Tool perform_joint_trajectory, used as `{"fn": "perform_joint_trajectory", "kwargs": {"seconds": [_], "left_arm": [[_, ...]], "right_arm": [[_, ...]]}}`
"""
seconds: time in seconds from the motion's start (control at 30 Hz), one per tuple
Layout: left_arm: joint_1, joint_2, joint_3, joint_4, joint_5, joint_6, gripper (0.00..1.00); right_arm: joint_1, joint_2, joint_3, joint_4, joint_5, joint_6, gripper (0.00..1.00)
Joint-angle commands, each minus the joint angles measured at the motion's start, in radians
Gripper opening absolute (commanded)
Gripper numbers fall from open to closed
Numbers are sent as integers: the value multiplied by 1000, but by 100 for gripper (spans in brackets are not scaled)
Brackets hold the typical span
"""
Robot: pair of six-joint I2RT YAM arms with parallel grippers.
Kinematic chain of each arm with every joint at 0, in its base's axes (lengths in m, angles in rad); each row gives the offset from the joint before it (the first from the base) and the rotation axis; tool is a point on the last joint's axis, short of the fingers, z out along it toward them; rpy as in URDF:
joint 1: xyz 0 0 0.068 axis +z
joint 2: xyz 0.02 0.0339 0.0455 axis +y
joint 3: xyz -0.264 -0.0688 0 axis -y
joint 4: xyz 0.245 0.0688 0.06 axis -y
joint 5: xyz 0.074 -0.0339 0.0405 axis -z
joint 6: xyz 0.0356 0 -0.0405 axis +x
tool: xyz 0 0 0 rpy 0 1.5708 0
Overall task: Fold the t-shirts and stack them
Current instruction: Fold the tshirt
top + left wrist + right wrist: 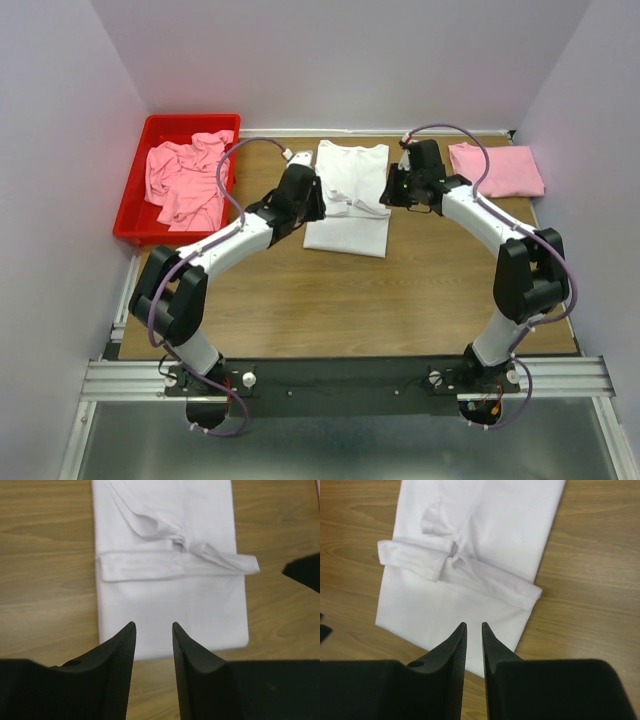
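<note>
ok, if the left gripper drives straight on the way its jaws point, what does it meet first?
Probably the plain white folded cotton t-shirt: the left gripper points at its near end, with nothing in between. How high it is above the cloth is unclear.

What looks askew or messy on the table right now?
The central white t-shirt: its sleeves lie bunched and twisted across the middle rather than flat, with one end poking past the side edge. The folded pink t-shirt looks neat.
</note>
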Motion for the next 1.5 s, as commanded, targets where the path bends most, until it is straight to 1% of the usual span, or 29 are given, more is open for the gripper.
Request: {"fn": "perform_joint_trajectory", "kwargs": {"seconds": [0.0, 0.03, 0.1, 0.27, 0.4, 0.5, 0.57, 0.67, 0.73, 0.83, 0.93, 1.17, 1.33, 1.47], "left_arm": [[-72, 7, -99, 16, -21, -28, 32], [-85, 24, -127, 27, -20, -34, 26], [-109, 62, -144, 34, -9, -45, 22], [-127, 104, -165, 39, 0, -53, 19], [-133, 109, -159, 42, -1, -45, 18], [-144, 86, -136, 18, 0, -40, 17], [-153, 47, -123, 13, -3, -39, 17], [-153, 40, -103, 31, -43, -28, 17], [-150, 96, -55, 22, -41, -16, 17], [-149, 180, 5, 16, -3, -4, 17], [-149, 234, 26, 17, 12, 3, 17], [-149, 270, -1, 16, 54, 6, 16], [-149, 268, -40, 21, 98, 3, 16], [-149, 253, -76, 27, 106, 0, 16]], "right_arm": [[19, -11, -64, 53, -30, -26, 24], [25, 4, -69, 60, -39, -23, 22], [31, 21, -82, 76, -70, -18, 18], [54, 83, -92, 140, -108, -1, 12], [60, 132, -81, 171, -131, 5, 8], [62, 156, -64, 172, -140, 6, 6], [63, 159, -61, 177, -140, 8, 6], [62, 179, -50, 177, -145, 6, 6], [63, 196, -47, 179, -150, 8, 6], [63, 207, -44, 188, -159, 15, 6], [63, 218, -40, 192, -165, 15, 6], [63, 256, -12, 194, -153, 12, 6], [63, 296, 3, 217, -68, 6, 5], [62, 340, 68, 215, -35, -21, 5]]}}
